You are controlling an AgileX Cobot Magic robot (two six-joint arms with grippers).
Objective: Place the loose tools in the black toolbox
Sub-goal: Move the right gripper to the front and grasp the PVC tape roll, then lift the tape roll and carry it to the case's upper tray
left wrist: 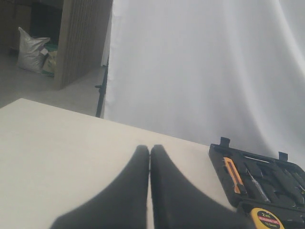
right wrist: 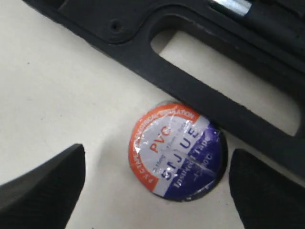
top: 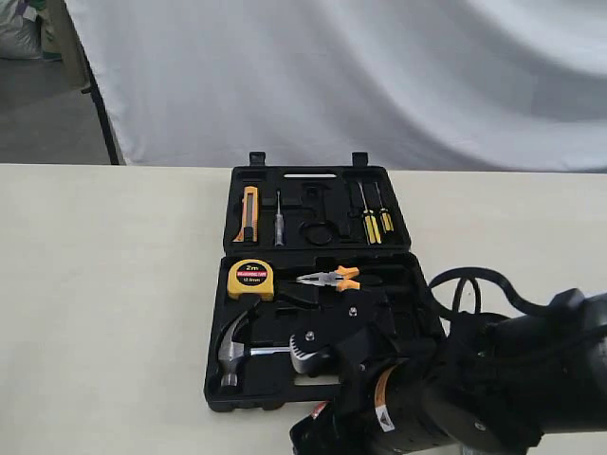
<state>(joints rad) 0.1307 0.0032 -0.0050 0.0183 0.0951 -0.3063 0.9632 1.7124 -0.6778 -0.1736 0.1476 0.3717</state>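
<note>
Now, the right claw (right wrist: 157, 164) stands wide, its black fingers (right wrist: 45, 186) well clear on either side of the tape roll (right wrist: 177, 152), gripping nothing. The roll lies flat on the pale table (right wrist: 62, 90), red-and-blue label up, right against the toolbox (right wrist: 190, 81) just outside its slot handle, so not in the case. In the exterior view the right arm (top: 503, 379) fills the lower right of the frame, over the toolbox's near edge. The hammer (top: 232, 349) sits in the case's lower left, below the yellow tape measure (top: 250, 279) and orange-handled pliers (top: 327, 278). Over on the other side, the left claw (left wrist: 149, 150) is pinched together, empty, above bare table.
</note>
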